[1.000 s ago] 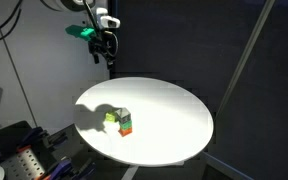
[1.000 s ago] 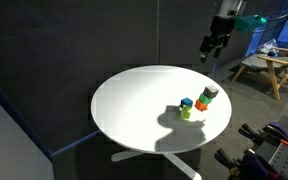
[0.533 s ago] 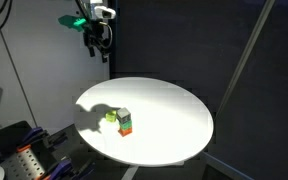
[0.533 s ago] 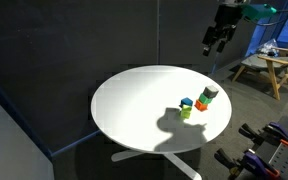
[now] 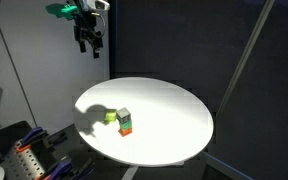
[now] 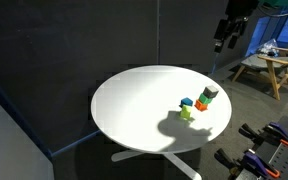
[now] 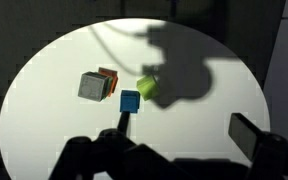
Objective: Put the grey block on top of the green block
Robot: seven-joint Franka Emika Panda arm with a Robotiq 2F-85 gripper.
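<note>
The grey block tops a small stack near the middle of the round white table. Under it are the green block and an orange block. In an exterior view the grey block again sits highest on the stack. From the wrist view the grey block is seen from above with an orange edge behind it, and the green block is mostly hidden. My gripper hangs open high above the table's edge, far from the stack, with nothing between its fingers.
A blue cube and a yellow-green cube lie on the table beside the stack. The arm's shadow falls beside them. Dark curtains surround the table. A wooden armchair is beyond it.
The arm has risen and drawn away from the table, with the gripper staying open. The blocks have not moved.
</note>
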